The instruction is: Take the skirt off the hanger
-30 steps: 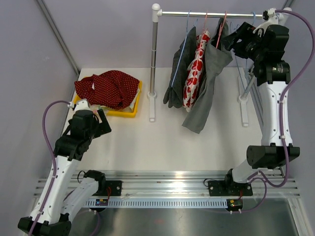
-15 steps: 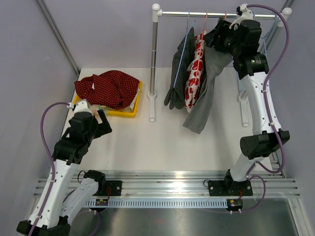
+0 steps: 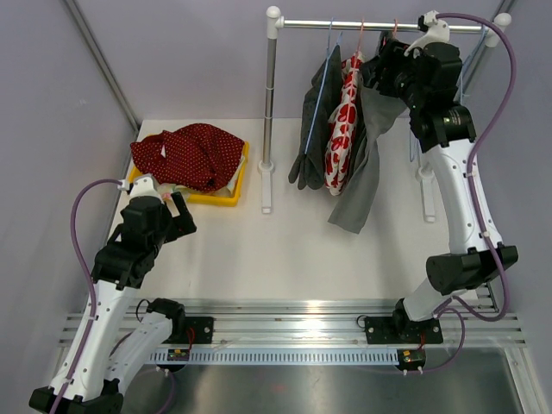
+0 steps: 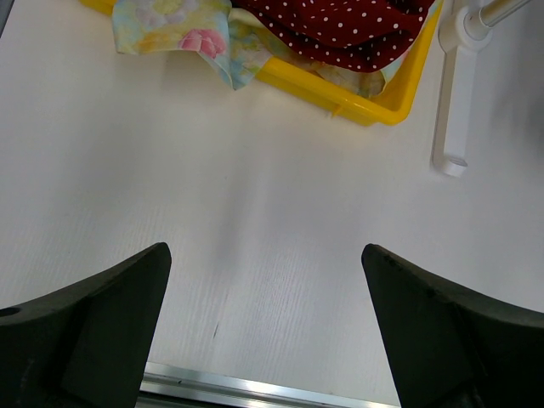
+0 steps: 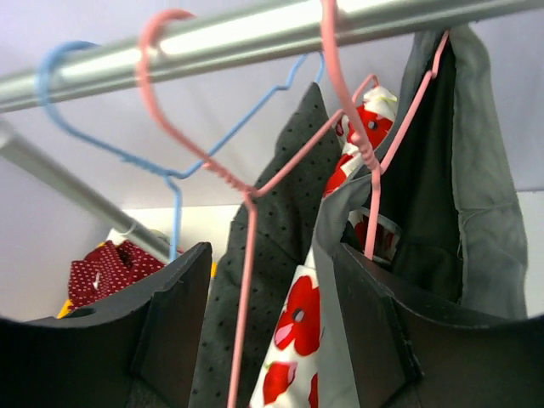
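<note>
Three garments hang from the rail (image 3: pixel 371 24): a dark dotted one (image 3: pixel 312 129), a white one with red flowers (image 3: pixel 342 121) and a plain grey one (image 3: pixel 366 164). My right gripper (image 3: pixel 379 69) is up at the rail beside the grey garment. In the right wrist view it (image 5: pixel 270 255) is open. A pink hanger wire (image 5: pixel 246 255) and the flowered garment (image 5: pixel 297 331) lie between its fingers. The grey garment's edge (image 5: pixel 327 212) lies against the right finger. My left gripper (image 3: pixel 181 211) is open and empty above the table (image 4: pixel 265 255).
A yellow bin (image 3: pixel 226 197) holds a red dotted cloth (image 3: pixel 194 153) at the back left; it also shows in the left wrist view (image 4: pixel 340 93). The rack's left post (image 3: pixel 269 95) and right post (image 3: pixel 429 181) stand on the table. A blue hanger (image 5: pixel 174 183) hangs left of the pink ones.
My right arm has swung left along the rail to the hanging garments. The grey garment has shifted slightly. The left arm has barely moved.
</note>
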You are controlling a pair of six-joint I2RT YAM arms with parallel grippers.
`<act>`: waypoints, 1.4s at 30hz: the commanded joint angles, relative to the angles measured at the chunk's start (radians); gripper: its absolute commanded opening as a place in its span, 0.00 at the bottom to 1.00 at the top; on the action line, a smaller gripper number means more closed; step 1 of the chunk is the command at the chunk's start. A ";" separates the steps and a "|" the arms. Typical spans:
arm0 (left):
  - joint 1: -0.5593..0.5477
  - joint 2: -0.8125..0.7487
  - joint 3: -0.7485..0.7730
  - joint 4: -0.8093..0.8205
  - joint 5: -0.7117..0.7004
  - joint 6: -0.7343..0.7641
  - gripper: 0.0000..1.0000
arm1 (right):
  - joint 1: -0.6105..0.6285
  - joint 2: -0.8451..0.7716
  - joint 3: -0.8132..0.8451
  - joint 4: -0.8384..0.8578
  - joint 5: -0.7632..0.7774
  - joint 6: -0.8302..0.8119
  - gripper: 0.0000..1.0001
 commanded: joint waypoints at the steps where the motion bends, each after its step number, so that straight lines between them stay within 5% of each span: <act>1: -0.003 -0.005 -0.007 0.049 0.029 0.020 0.99 | 0.007 -0.125 -0.030 0.105 -0.027 -0.003 0.67; 25: -0.003 -0.016 -0.015 0.057 0.044 0.023 0.99 | 0.008 0.146 0.222 -0.030 0.186 -0.110 0.62; 30: -0.003 -0.016 -0.015 0.057 0.045 0.024 0.99 | 0.008 0.200 0.271 -0.051 0.183 -0.112 0.50; 38: -0.003 -0.016 -0.015 0.057 0.045 0.026 0.99 | 0.007 0.216 0.247 -0.043 0.209 -0.139 0.47; 42: -0.003 -0.011 -0.015 0.057 0.042 0.024 0.99 | 0.008 0.220 0.259 -0.048 0.221 -0.161 0.26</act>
